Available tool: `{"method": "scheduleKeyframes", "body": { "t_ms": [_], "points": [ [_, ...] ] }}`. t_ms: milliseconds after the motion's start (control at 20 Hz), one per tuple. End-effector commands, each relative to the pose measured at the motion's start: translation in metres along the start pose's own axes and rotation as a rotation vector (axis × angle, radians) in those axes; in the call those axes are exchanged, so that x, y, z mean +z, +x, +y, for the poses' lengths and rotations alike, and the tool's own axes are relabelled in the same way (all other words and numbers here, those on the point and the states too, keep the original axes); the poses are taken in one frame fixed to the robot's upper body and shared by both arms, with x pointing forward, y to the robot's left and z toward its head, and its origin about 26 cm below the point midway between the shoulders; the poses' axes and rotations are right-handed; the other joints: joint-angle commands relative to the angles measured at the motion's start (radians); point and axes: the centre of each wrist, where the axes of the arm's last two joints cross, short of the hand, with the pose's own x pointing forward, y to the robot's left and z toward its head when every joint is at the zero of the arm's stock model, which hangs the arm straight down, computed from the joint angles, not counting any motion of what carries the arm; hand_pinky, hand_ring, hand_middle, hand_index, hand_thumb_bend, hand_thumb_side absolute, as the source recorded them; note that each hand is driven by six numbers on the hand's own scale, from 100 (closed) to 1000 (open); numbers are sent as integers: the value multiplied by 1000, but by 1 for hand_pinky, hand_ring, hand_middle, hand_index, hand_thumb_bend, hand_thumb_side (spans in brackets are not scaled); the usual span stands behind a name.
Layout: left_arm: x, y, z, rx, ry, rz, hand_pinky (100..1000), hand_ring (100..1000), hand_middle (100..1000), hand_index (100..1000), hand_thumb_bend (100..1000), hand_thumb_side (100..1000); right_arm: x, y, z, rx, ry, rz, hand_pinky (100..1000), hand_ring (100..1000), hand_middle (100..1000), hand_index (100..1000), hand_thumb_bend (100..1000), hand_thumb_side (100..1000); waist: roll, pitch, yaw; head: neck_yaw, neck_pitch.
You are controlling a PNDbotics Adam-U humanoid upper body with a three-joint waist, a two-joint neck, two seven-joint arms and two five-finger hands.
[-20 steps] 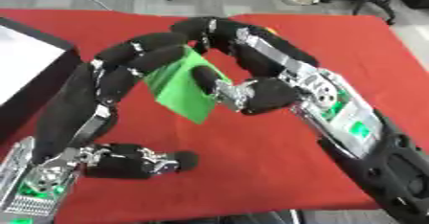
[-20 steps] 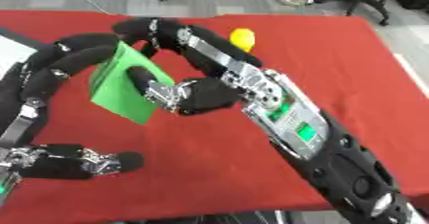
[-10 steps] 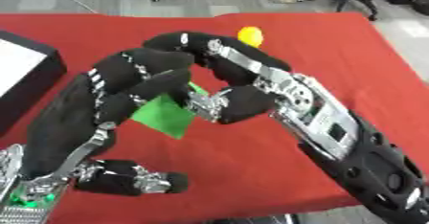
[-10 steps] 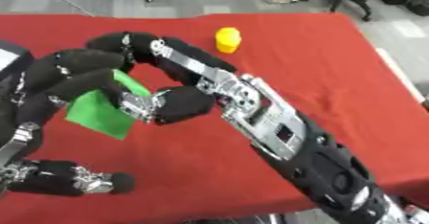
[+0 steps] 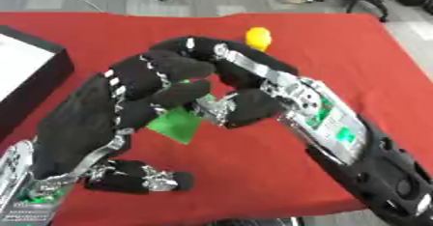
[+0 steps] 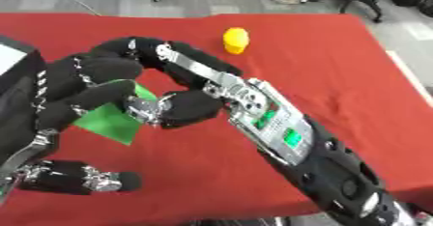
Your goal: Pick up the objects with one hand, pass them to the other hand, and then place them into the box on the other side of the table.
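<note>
Mid-handover: I have both my right hand (image 6: 190,109) and left hand (image 5: 139,92) clasping the green card (image 5: 176,122); box (image 5: 30,82) placement remains.

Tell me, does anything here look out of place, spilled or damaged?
Nothing stands out. The green flat object is between the left hand and right hand, a yellow object stands upright on the red table, and the box sits at the left edge.

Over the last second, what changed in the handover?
The left hand has closed its fingers over the green flat object, which now shows less and sits lower between both hands. The right hand still pinches it. The yellow object remains in view. The black box remains at left.
</note>
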Motion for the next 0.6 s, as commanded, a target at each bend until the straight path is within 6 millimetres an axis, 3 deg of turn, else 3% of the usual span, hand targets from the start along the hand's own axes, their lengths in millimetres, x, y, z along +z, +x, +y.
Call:
{"method": "scheduleKeyframes", "body": {
  "t_ms": [50, 600],
  "points": [
    [0, -2, 8, -42, 9, 3, 847, 824, 859, 968, 864, 139, -3, 8, -2, 10, 11, -32, 1000, 497, 396, 885, 100, 470, 7, -14, 0, 5, -3],
    [9, -10, 17, -197, -19, 45, 884, 838, 833, 975, 894, 100, -2, 7, -2, 13, 19, -28, 1000, 497, 396, 885, 100, 470, 10, -17, 0, 4, -3]
  ]
}}
